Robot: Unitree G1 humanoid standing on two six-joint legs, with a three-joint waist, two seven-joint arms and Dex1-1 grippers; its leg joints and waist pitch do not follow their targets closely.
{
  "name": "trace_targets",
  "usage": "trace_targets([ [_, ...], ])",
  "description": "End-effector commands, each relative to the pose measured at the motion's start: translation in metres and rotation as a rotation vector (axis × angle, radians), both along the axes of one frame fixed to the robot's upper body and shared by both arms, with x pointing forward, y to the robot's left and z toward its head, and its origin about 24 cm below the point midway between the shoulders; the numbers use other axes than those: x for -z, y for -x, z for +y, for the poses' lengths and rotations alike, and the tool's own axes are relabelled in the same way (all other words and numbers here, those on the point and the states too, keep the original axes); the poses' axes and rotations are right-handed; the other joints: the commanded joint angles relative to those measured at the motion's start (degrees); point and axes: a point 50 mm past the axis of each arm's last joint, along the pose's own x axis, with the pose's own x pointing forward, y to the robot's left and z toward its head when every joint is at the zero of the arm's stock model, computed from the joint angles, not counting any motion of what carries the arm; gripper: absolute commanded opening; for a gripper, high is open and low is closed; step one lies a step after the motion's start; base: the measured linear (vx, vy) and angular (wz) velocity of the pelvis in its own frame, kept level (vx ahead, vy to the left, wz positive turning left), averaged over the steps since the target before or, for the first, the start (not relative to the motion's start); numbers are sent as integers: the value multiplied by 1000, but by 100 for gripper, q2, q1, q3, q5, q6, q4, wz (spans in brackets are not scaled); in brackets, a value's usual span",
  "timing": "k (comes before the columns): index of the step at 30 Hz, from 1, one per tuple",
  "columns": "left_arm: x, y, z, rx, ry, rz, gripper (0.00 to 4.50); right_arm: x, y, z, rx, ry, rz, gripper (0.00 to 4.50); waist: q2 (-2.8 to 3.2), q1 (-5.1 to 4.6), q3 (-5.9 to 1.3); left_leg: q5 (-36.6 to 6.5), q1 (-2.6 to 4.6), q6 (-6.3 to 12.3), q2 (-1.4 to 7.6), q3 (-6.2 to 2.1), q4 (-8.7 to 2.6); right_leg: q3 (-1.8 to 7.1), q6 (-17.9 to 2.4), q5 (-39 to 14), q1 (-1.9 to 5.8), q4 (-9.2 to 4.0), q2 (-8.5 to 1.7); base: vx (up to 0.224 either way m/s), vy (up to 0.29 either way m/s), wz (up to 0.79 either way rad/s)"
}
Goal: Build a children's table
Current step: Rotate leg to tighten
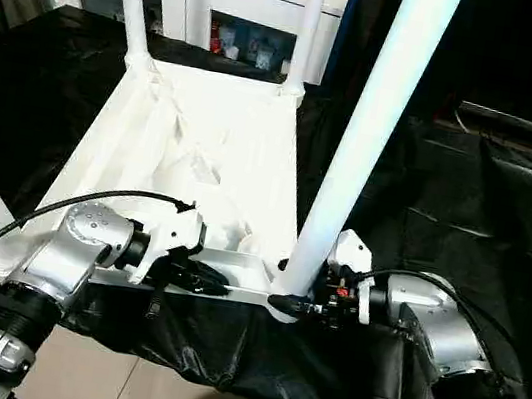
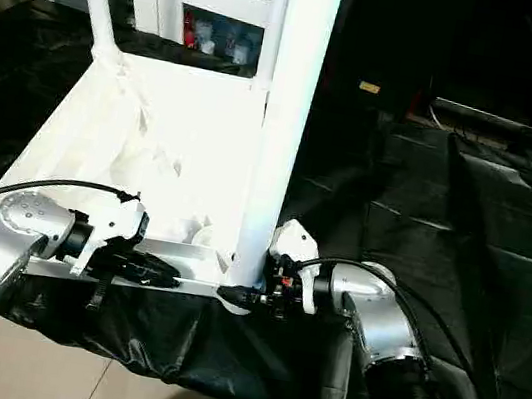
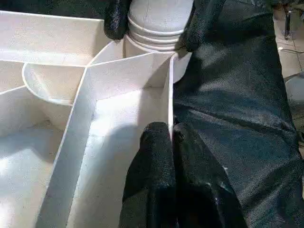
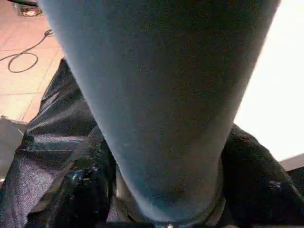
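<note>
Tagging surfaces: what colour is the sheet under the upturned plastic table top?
Black, glossy and wrinkled sheet; clearest in the left eye view.

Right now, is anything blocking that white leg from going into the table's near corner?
Nothing visible does. The leg already stands in the corner socket, with the right gripper clamped round its base and the left gripper pinching the tabletop's rim.

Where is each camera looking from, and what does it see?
Head eyes: look down at the upside-down white plastic tabletop; both silver forearms show.
Left wrist: looks along the left gripper, pinching the tabletop's thin rim.
Right wrist: looks along the right gripper, clamping the base of the white tapered tube leg.
Shared: the left wrist view also sees that leg's base, between two black fingers.
</note>
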Motion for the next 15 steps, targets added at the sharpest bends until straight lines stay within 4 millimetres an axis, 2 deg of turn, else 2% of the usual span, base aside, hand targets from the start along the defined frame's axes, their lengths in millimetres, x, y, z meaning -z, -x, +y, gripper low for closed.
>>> trace_targets([
  [1, 0, -3, -12, 20, 13, -14, 0, 9, 15, 19, -135, -2, 61, 267, -1, 3, -277, -829, -29, 276, 195, -16, -301, 304, -1093, -663, 261, -375, -465, 0, 0, 0],
  [3, 0, -4, -14, 5, 22, -18, 0, 11, 16, 20, -119, -9, 60, 266, 5, 3, -279, -820, -27, 275, 195, -13, -297, 302, -1103, -634, 256, -374, -465, 0, 0, 0],
  [5, 1, -6, -20, -40, 47, -37, 0, 14, 13, 23, -28, -43, 47, 265, 4, 6, -265, -857, -30, 264, 196, -14, -305, 303, -1094, -698, 250, -389, -471, 0, 0, 0],
  [6, 2, -8, -24, -62, 60, -56, 0, 15, 10, 26, 41, -56, 35, 265, -1, 4, -252, -974, -22, 233, 195, -18, -319, 299, -1042, -956, 247, -419, -478, 0, 0, 0],
  [8, 2, -9, -29, -90, 65, -72, 0, 18, 6, 28, 112, -60, 21, 265, -10, -27, -217, -1310, -3, 114, 182, -39, -350, 308, -852, -1820, 215, -513, -510, 0, 0, 0],
  [9, 3, -10, -31, -102, 68, -83, 0, 19, 5, 30, 149, -63, 15, 264, -7, -31, -213, -1385, 4, 79, 188, -50, -357, 308, -797, -2026, 207, -529, -518, 0, 0, 0],
  [10, 5, -10, -39, -128, 74, -100, 0, 23, 1, 34, 257, -70, 14, 264, -3, -46, -207, -1517, 31, 24, 196, -62, -368, 319, -686, -2362, 172, -572, -526, 0, 0, 0],
  [12, 8, -11, -46, -169, 58, -127, 0, 27, -1, 37, 339, -65, 22, 264, -13, -69, -195, -1574, 7, -20, 192, -82, -391, 307, -615, -2539, 181, -581, -523, 0, 0, 0],
  [13, 9, -12, -49, -190, 53, -134, 0, 30, -1, 39, 370, -61, 23, 264, -7, -88, -206, -1620, 23, -43, 194, -88, -392, 306, -540, -2587, 169, -595, -523, 0, 0, 0],
  [15, 12, -14, -55, -251, 38, -147, 0, 34, -2, 43, 452, -53, 24, 264, 0, -104, -198, -1688, 46, -34, 192, -80, -383, 316, -550, -2615, 135, -611, -521, 0, 0, 0],
])
